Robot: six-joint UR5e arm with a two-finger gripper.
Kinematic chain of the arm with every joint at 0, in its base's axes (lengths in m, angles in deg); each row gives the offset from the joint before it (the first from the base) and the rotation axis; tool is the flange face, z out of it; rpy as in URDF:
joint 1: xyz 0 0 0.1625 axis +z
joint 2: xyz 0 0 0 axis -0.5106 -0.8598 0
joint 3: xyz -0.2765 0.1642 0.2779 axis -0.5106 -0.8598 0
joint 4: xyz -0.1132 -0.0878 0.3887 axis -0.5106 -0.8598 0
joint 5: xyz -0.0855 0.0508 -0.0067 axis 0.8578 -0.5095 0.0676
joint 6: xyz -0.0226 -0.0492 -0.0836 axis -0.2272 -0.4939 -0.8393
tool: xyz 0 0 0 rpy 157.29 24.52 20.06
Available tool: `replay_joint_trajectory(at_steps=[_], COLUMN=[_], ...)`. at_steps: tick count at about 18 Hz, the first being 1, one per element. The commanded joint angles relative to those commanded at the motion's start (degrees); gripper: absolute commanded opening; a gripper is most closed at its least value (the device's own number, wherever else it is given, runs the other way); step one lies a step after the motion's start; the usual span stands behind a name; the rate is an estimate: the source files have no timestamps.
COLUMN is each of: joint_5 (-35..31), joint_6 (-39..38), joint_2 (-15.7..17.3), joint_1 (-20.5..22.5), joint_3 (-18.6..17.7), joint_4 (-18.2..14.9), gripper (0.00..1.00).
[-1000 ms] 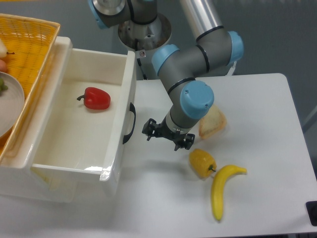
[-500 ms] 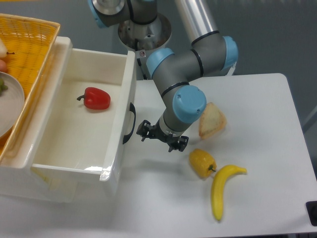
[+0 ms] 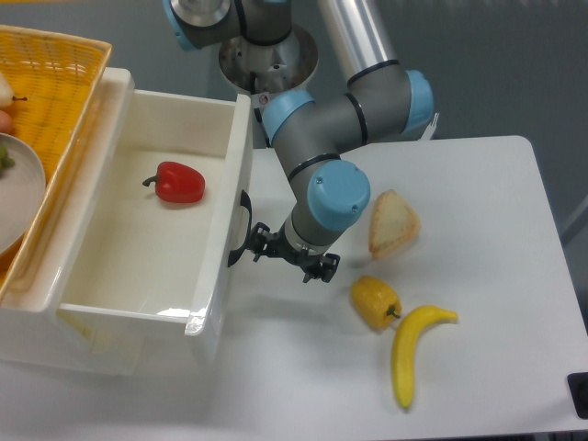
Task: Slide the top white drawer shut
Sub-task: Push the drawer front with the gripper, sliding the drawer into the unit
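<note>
The top white drawer [image 3: 228, 239] is pulled wide open at the left, a deep glossy tray with a curved black handle [image 3: 242, 228] on its front. A red bell pepper [image 3: 179, 182] lies inside it. My gripper [image 3: 287, 258] hangs just right of the drawer front, level with the handle's lower end. One black finger [image 3: 259, 244] is at or almost at the handle. The fingers stand apart with nothing between them. The lower drawer front is hidden under the open tray.
A slice of bread [image 3: 393, 223], a yellow pepper [image 3: 376, 301] and a banana [image 3: 412, 351] lie on the white table right of the gripper. A wicker basket [image 3: 57, 101] with a plate stands on the cabinet at the far left. The arm's base [image 3: 266, 55] is behind the drawer.
The gripper has moved slightly left, from near the drawer handle to a little closer to it. The drawer has not moved.
</note>
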Motion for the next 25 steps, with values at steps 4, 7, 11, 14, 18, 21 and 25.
replay_joint_trajectory(at_steps=[4, 7, 11, 14, 18, 21, 25], joint_5=[0.0, 0.0, 0.0, 0.09, 0.88, 0.88, 0.88], joint_6=[0.0, 0.0, 0.0, 0.0, -0.09, -0.09, -0.18], joint_2=[0.26, 0.35, 0.7, 0.79, 1.32, 1.93, 2.46], joint_1=[-0.44, -0.53, -1.23, -1.41, -1.93, -2.2, -3.08], joint_3=[0.0, 0.0, 0.0, 0.0, 0.09, 0.09, 0.09], joint_4=[0.0, -0.09, -0.18, -0.18, -1.05, -1.93, -2.64], gripper=[1.0, 1.0, 1.0, 1.0, 1.0, 1.0, 1.0])
